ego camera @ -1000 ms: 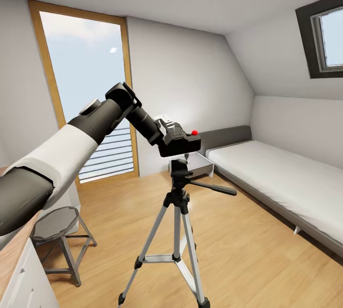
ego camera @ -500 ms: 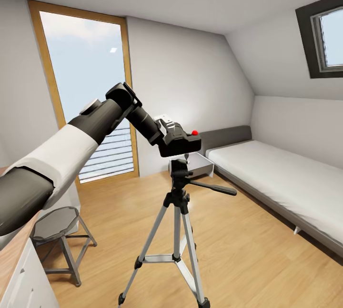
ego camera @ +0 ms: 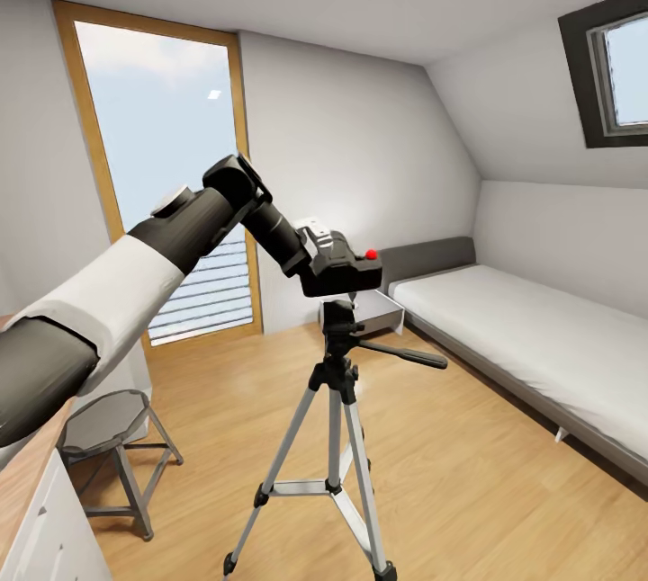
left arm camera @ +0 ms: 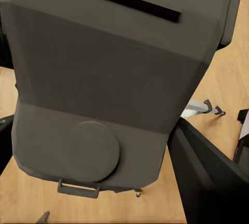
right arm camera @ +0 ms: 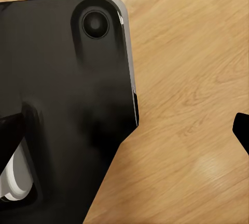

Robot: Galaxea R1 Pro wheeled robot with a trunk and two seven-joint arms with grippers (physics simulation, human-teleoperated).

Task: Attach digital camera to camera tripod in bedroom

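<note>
Head view: bed point(ego camera: 540, 329) and stool point(ego camera: 112, 424) flank the camera tripod point(ego camera: 335, 401).

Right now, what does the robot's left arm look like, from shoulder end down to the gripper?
In the head view the left arm runs dark grey near the camera, then a white sleeve-like section, then a dark grey cylindrical forearm with a pale round cap. A black angular wrist joint leads to a black cylinder and the black left gripper, which bears a white patch. No cables show.

Grey bed point(ego camera: 531, 338) along the right wall, small white nightstand point(ego camera: 382, 309) at its head. Tall wood-framed window point(ego camera: 162, 176) opposite. Round metal stool point(ego camera: 112, 437) beside the desk point(ego camera: 22, 482). Skylight point(ego camera: 616, 68) above.
</note>
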